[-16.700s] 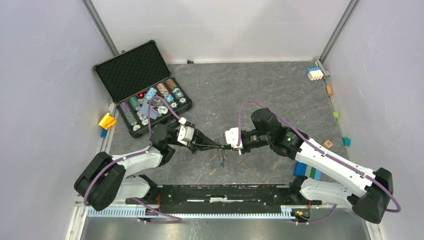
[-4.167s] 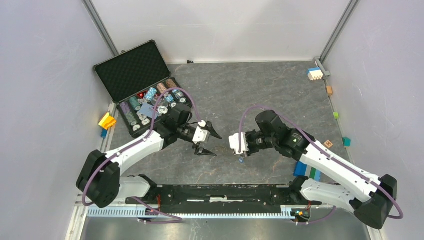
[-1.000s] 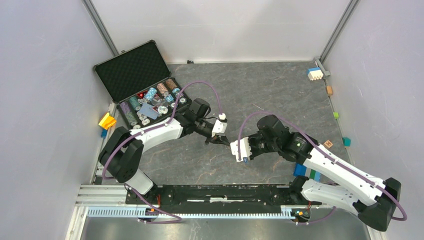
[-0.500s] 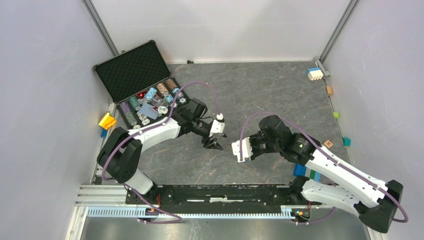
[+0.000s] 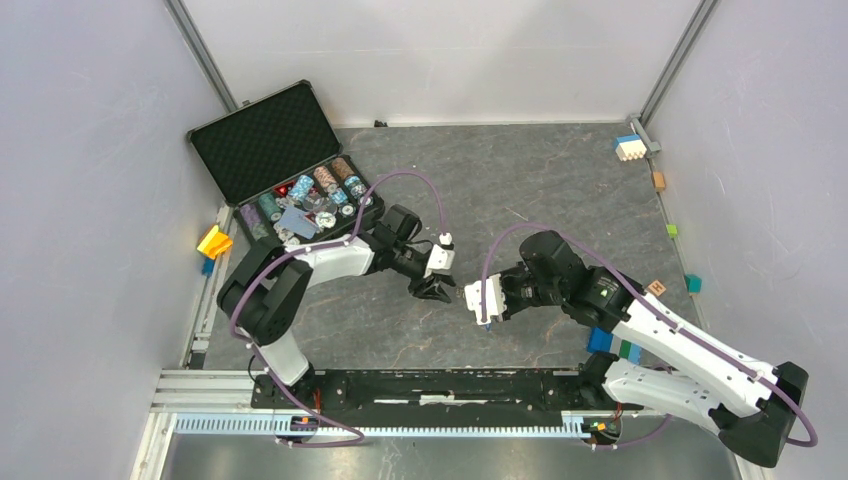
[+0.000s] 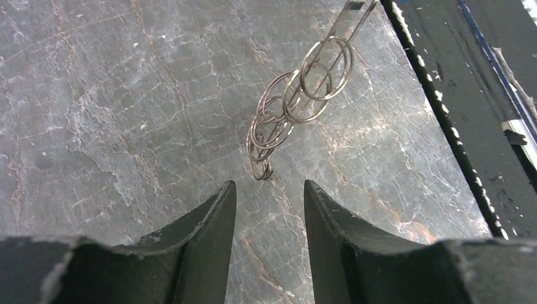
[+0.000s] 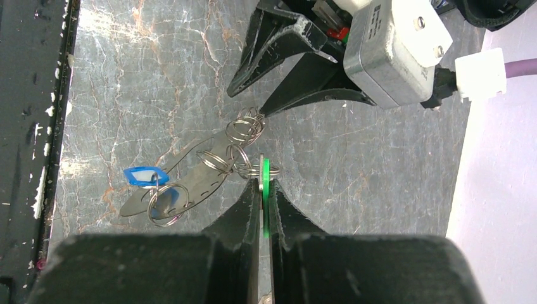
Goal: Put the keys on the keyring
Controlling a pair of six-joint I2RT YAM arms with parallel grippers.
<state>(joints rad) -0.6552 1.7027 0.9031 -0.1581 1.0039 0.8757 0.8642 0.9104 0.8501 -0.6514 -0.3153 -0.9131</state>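
Keyring (image 7: 235, 144) hangs from the green tag (image 7: 266, 166) pinched in the right claw (image 7: 263, 190). The left claw (image 6: 269, 190), spread, is just beside its free end. Next, I think, it must close on that end.

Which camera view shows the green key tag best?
The right wrist view: the green key tag appears edge-on, pinched in the right gripper. The left wrist view shows only the linked rings. In the top view it is too small to tell.
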